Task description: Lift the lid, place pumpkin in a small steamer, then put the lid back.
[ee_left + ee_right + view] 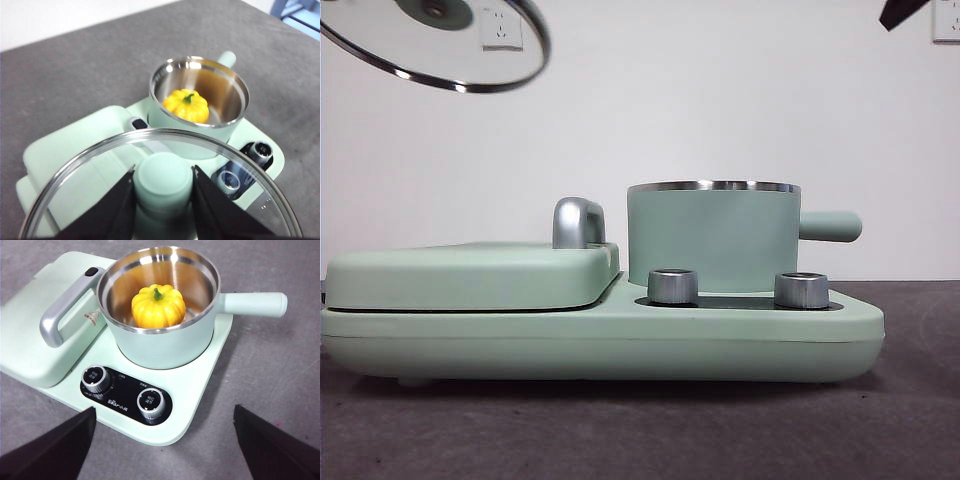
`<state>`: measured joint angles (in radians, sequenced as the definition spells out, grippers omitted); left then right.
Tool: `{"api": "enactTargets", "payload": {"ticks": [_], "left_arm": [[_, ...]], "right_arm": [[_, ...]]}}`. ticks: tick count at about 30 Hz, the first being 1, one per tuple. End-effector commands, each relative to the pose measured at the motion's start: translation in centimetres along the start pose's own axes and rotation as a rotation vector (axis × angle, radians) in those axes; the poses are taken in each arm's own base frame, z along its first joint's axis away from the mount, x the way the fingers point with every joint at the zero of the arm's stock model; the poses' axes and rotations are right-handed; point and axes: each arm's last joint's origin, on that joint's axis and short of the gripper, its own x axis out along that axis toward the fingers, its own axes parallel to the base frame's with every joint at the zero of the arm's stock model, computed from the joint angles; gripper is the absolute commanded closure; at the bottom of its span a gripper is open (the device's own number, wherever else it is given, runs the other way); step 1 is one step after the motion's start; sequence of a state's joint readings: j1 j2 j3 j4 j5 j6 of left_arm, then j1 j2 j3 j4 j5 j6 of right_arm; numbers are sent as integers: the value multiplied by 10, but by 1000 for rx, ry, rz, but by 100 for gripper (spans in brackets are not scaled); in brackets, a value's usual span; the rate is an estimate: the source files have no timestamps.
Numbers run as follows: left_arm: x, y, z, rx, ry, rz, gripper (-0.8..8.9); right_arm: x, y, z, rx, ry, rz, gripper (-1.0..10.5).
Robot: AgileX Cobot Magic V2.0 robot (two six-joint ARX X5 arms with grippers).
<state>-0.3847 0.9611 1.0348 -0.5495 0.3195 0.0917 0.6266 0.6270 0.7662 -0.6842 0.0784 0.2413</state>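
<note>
Pumpkin in, lid aloft.
My left fingers (163, 185) clamp the lid (160, 185) knob; my right fingers (165, 450) spread wide, empty. The tilted lid could catch the small steamer (162, 305) rim, or bump the pumpkin (158, 305).

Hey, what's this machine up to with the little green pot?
The left gripper holds the glass lid by its green knob, up in the air and off to one side of the small steamer. The pumpkin already sits inside the open pot, which stands on the green appliance base. The right gripper hovers above, open and empty. Putting the lid back is what remains.
</note>
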Motion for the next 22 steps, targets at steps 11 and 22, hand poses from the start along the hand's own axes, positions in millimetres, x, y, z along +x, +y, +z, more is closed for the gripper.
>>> {"api": "enactTargets", "payload": {"ticks": [11, 22], "left_arm": [[62, -12, 18, 131, -102, -111, 805], [121, -28, 25, 209, -242, -183, 805]], "right_arm": [[-1, 2, 2, 40, -11, 20, 521], [-1, 2, 2, 37, -11, 19, 521]]}}
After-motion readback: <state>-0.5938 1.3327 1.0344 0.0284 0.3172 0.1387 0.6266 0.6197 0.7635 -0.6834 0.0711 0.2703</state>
